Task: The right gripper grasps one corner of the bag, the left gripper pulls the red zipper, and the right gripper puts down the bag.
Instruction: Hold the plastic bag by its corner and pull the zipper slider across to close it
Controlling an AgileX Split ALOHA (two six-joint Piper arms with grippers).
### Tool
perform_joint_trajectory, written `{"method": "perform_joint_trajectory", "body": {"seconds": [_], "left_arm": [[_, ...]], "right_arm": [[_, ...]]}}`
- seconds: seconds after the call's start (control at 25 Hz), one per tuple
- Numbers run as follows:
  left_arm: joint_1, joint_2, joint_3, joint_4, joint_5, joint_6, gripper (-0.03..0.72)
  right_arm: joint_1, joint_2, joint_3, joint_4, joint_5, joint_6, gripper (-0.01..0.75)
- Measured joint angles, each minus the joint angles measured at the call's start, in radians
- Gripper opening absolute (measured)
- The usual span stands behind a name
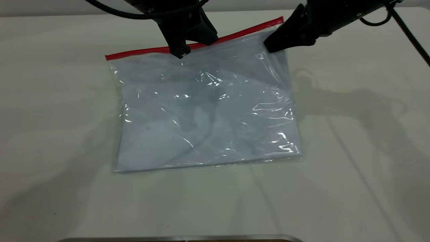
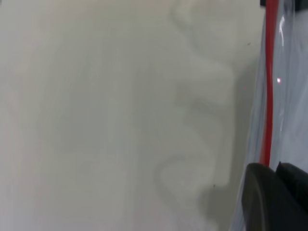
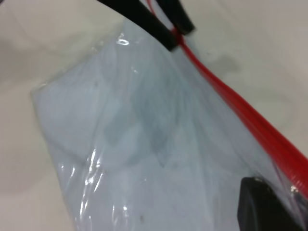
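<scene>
The bag (image 1: 208, 114) is a clear pouch with white sheets inside, held up over the white table with its whole far edge lifted. The red zipper (image 1: 141, 52) runs along its far edge and also shows in the left wrist view (image 2: 268, 86) and right wrist view (image 3: 240, 108). My right gripper (image 1: 272, 45) is shut on the corner of the bag (image 1: 278, 29) just below the strip's right end; one finger (image 3: 262, 207) shows against the plastic. My left gripper (image 1: 183, 52) is shut on the red zipper near its middle, with the strip running in between its tips (image 2: 275, 166).
The table (image 1: 352, 151) stretches out on all sides of the bag. A metal edge (image 1: 181, 238) runs along the near side. The left arm's braided cable (image 1: 127, 13) hangs over the far edge, and the right arm's cable (image 1: 410, 33) trails at the far right.
</scene>
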Motion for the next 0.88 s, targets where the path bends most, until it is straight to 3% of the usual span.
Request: {"method": "perform_joint_trajectory", "body": {"seconds": [0.48, 0.88], "left_arm": [[0.035, 0.0, 0.0, 0.007, -0.007, -0.053, 0.034], [0.041, 0.0, 0.005, 0.01, -0.011, -0.064, 0.033]], "right_arm": [[-0.087, 0.0, 0.0, 0.043, -0.033, 0.0, 0.041], [-0.106, 0.0, 0.001, 0.072, -0.144, 0.0, 0.041]]}}
